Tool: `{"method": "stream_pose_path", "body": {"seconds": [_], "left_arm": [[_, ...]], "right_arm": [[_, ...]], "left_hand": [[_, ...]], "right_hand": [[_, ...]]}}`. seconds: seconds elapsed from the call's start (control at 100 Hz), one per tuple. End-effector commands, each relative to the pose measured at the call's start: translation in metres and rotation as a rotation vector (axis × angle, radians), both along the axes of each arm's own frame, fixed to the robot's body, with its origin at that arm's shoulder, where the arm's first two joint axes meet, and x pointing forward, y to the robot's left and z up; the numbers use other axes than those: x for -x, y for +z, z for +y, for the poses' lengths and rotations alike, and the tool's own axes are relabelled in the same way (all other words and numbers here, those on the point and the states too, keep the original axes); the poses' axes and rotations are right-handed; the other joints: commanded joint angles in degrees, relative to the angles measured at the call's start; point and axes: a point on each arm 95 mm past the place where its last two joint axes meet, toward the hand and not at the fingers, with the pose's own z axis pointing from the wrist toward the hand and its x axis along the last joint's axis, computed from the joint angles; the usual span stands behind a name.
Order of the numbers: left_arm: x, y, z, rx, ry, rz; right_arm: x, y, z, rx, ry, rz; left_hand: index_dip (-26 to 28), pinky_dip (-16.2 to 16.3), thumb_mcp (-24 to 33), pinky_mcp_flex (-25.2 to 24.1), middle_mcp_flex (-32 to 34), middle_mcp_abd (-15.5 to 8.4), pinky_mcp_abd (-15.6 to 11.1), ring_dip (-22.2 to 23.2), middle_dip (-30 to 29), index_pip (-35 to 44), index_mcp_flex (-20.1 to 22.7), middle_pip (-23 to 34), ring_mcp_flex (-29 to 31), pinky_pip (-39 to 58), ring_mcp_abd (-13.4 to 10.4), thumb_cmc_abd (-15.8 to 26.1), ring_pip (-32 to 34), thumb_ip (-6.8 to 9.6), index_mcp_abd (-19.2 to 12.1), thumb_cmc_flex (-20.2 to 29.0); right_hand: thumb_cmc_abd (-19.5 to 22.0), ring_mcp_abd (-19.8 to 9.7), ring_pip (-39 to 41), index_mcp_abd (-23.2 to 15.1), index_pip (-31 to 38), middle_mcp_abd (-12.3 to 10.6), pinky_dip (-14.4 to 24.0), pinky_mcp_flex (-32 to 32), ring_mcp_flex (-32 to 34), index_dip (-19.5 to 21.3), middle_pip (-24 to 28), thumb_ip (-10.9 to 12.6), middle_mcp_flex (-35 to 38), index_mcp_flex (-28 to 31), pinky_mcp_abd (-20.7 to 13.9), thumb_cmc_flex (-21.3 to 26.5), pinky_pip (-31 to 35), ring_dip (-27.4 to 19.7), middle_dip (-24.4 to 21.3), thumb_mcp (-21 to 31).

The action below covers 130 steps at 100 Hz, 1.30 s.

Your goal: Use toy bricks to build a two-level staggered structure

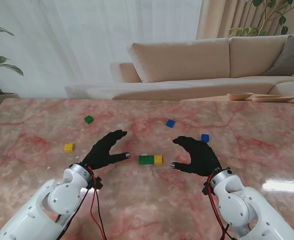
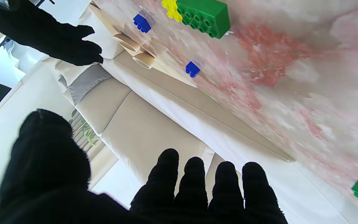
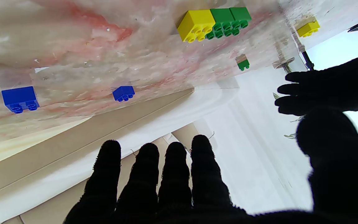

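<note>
The black-gloved left hand (image 1: 104, 151) is held with fingers spread and thumb apart, nothing in its grasp; the black-gloved right hand (image 1: 197, 155) is likewise spread and empty. Between the two thumbs, on the pink-veined marble table (image 1: 32, 125), two small green plastic bricks are laid end to end with a small yellow plastic brick (image 1: 158, 159) touching their right end, so that one row is formed whose long axis runs left to right, from one hand toward the other. The left thumb tip is seen just beside the green end, the right thumb tip near the yellow end; neither is touching. A first level is judged to be in place, with no second level yet set.

Loose pieces are scattered outward: a small blue brick (image 1: 205, 138) just beside the right fingers, another blue brick (image 1: 170, 123) farther off, a small green brick (image 1: 89, 119) beyond the left fingers, and a yellow brick (image 1: 69, 147) to the left of that hand. The right hand is nearest a loose piece. Stud counts on the far bricks probably cannot be read reliably. Open table lies all round the row, well clear of the edges.
</note>
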Motion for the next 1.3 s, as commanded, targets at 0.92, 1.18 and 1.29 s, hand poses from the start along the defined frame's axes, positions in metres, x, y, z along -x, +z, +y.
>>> {"method": "stream_pose_path", "body": {"seconds": [0.92,1.18,1.29], "left_arm": [[0.026,-0.007,0.020,0.057,0.054,0.014],[0.024,-0.006,0.017,0.062,0.052,0.012],[0.024,-0.005,0.015,0.065,0.052,0.009]], "right_arm": [[-0.112,0.018,-0.096,0.218,-0.163,0.176],[-0.137,0.004,-0.110,0.274,-0.185,0.217],[-0.146,-0.003,-0.114,0.297,-0.192,0.235]], "left_hand": [[0.7,-2.3,-0.5,-0.1,-0.6,-1.3,-3.4,-1.3,0.5,1.3,2.7,1.7,0.2,0.3,-3.3,1.2,-2.1,4.17,-0.9,-1.1],[1.0,-2.3,-0.4,0.0,-0.5,-1.3,-3.4,-1.2,0.5,1.3,2.7,1.7,0.2,0.0,-3.3,0.8,-2.1,4.00,-0.9,-0.7],[1.0,-2.3,-0.3,0.0,-0.5,-1.3,-3.5,-1.2,0.5,1.3,2.7,1.8,0.2,0.0,-3.3,0.7,-2.1,3.91,-0.9,-0.7]], "right_hand": [[-6.6,0.1,4.6,5.8,-6.6,2.3,0.8,-1.3,-1.1,2.2,3.4,1.7,-7.9,-10.3,-0.5,3.4,0.5,3.8,4.1,-1.1],[-11.9,0.0,12.5,6.9,-8.1,2.1,1.6,0.0,-1.3,-1.8,7.4,1.1,-8.1,-9.9,-0.6,8.9,2.0,7.4,10.2,-2.5],[-11.7,-0.1,15.0,6.8,-8.4,1.8,1.3,0.3,-1.6,-8.6,7.4,1.1,-8.0,-9.5,-0.7,11.2,2.7,7.5,12.4,-3.7]]}}
